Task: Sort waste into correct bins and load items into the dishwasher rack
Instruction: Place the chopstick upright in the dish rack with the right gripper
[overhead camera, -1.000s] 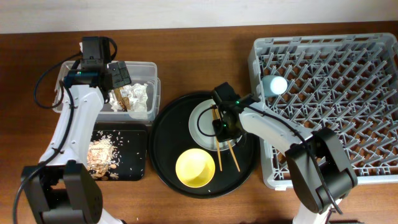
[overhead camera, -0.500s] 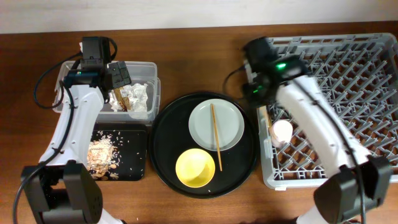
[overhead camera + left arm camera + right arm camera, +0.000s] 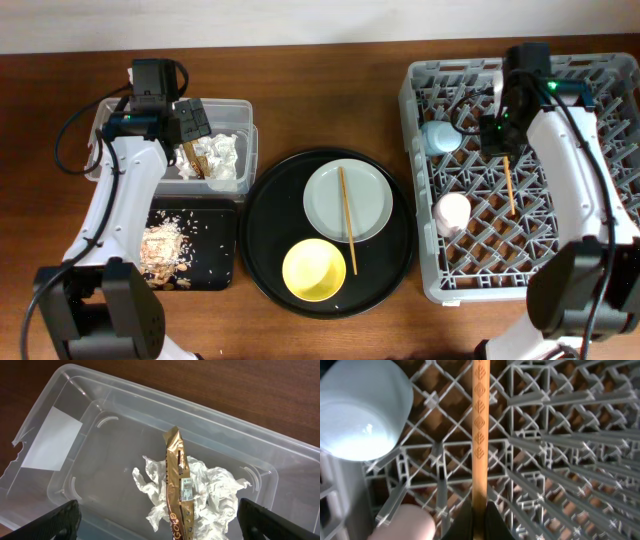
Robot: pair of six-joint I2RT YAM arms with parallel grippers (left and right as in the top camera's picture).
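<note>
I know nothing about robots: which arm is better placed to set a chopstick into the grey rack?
Right: the right gripper holds a chopstick above the rack; the left gripper hangs open over the clear tub.

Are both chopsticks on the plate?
No, one chopstick lies on the plate; the right claw holds the second chopstick over the rack.
</note>
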